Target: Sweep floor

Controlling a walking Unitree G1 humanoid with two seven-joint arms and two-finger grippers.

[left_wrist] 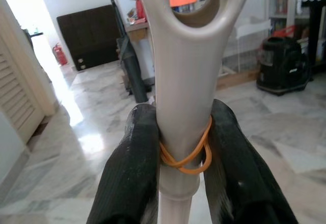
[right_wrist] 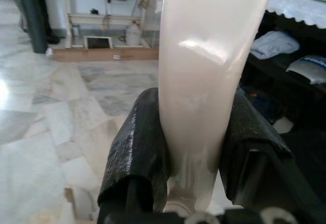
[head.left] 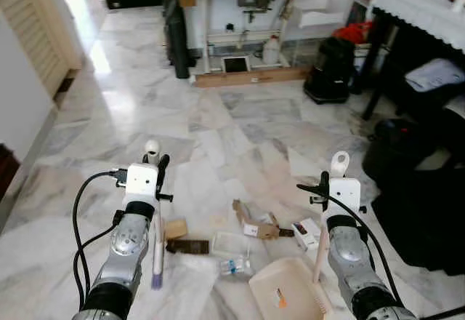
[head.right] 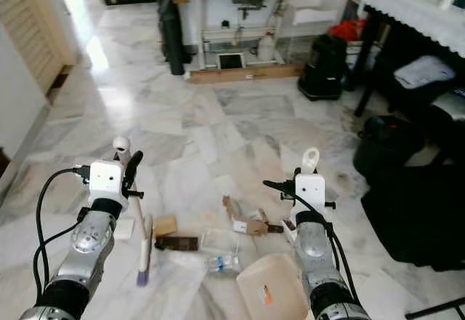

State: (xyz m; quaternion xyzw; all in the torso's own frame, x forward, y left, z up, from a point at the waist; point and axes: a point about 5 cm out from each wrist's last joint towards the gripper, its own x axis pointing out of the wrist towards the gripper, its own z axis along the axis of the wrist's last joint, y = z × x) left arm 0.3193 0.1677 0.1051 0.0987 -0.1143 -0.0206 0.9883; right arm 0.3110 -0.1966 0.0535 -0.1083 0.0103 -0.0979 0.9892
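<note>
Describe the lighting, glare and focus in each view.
Left eye view: sharp, daylight glare on the marble floor by the doorway. Right eye view: likewise sharp. Left wrist view: broom handle close and soft, blown-out doorway behind, left gripper in shade. Right wrist view: dustpan handle blurred with a bright highlight, right gripper dark.

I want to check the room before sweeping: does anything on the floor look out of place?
Yes. Litter lies scattered on the white marble floor between the grippers: torn brown cardboard, a clear plastic bottle, a dark brown wrapper and a small white box, beside the beige dustpan.
</note>
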